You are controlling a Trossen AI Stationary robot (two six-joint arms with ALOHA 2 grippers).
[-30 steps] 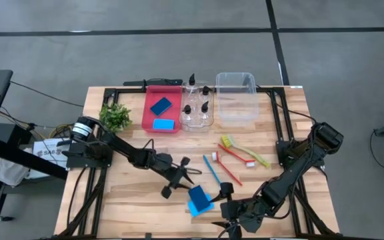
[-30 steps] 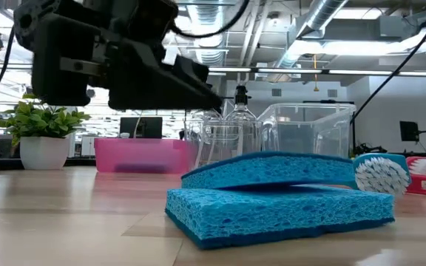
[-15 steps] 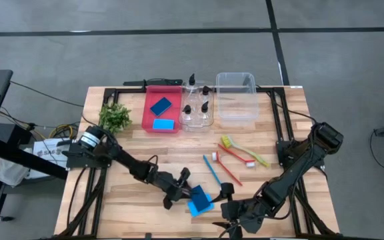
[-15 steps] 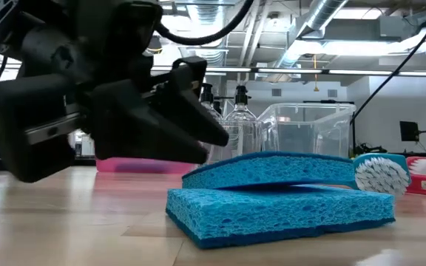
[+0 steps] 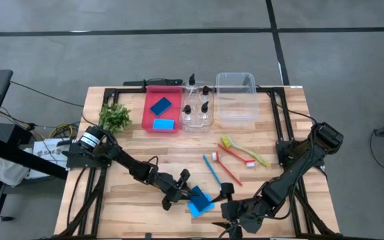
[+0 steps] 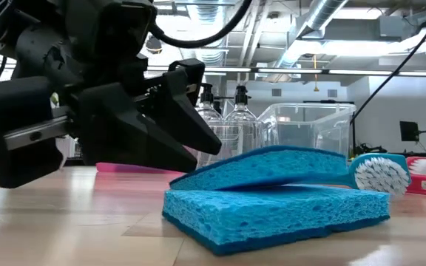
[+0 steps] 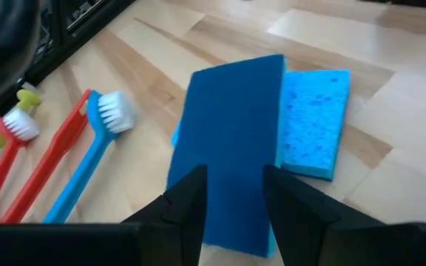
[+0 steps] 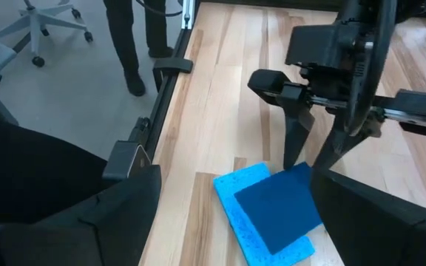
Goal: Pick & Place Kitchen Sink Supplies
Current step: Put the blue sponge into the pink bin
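Left gripper [image 5: 179, 193] sits low over the near-centre of the table [image 5: 132, 217], fingers parted, their tips at the edge of the dark blue sponge [image 5: 198, 195]. In the left wrist view the two fingers [image 7: 191, 203] straddle the near edge of that sponge with open space between them; nothing is clamped. From the low view the gripper [image 6: 187, 129] is just above the tabletop, its tips meeting the raised edge of the upper sponge [image 6: 272, 166].

The dark blue sponge lies askew on top of the light blue sponge [image 5: 193, 208], which is flat on the wood. Upper sponge is tilted in the low view, one edge lifted off the lower sponge [image 6: 272, 214].

Right gripper [image 5: 227, 193] waits just beside the same stack on its other side, fingers spread wide and holding nothing; its wrist view looks down on both sponges [image 8: 279, 207] and on the left gripper [image 8: 309, 159] across from it.

Brushes lie on the table right of centre: blue brush [image 5: 212, 170] nearest the sponges, red brush [image 5: 231, 165] next to it, a second red brush [image 5: 240, 155] with white bristles, and a yellow-green brush [image 5: 245, 151] alongside it.

At the far side: red bin [image 5: 147, 113] containing another dark sponge [image 5: 160, 105] and light sponge [image 5: 163, 124]; pump bottles [image 5: 197, 100] standing in a small clear tray; a clear bin [image 5: 237, 97] to their right. Small green plant [image 5: 115, 115] stands left of the red bin.
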